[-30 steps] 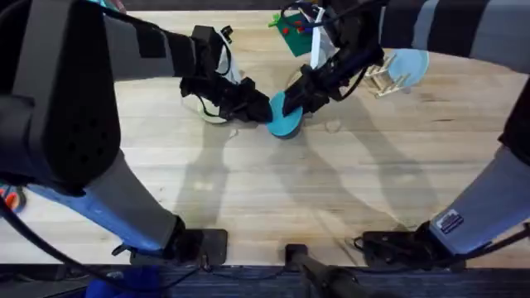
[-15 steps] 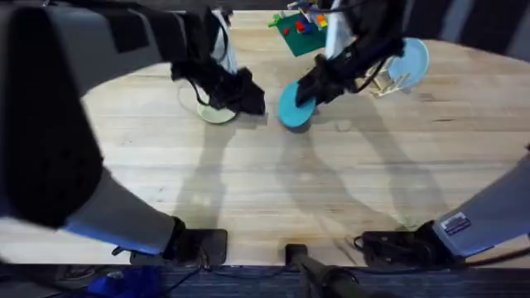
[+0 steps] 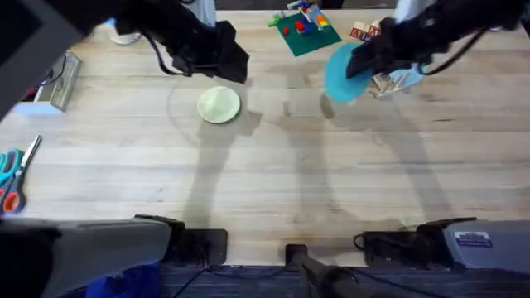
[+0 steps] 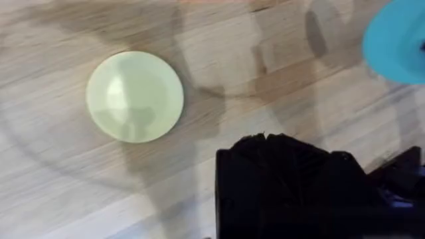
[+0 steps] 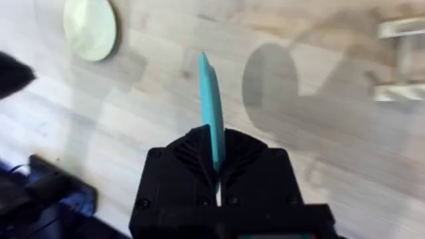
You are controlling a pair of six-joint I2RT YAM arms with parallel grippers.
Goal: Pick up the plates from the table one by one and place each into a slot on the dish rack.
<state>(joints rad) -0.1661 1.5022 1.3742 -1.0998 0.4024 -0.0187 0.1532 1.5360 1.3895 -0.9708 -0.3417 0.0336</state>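
Teal plate [image 3: 342, 73]: held aloft at far right of the table [image 3: 273, 182], just left of the dish rack [image 3: 387, 83]. The right gripper [image 5: 216, 156] has its jaws clamped on the plate's upper right rim. From the wrist the plate stands on edge, a thin blade rising straight out of the jaws; from overhead its broad face tilts toward the camera.

Risk, as judged: the hold is a narrow pinch at one rim, so the disc could pivot or slip if it knocks a peg. The slots look barely wider than the plate; coming in with the face tilted rather than in line with the pegs would likely jam it or nudge the rack. A light blue plate [image 3: 410, 76] appears to sit at the rack already, narrowing the free slots.

Cream plate [image 3: 219, 105]: lying flat on the table, left of centre, face up, untouched.

Left gripper [image 3: 225, 60]: hovering just beyond the cream plate; its jaws are together.

Coloured blocks [image 3: 305, 28]: far edge, close to the rack.
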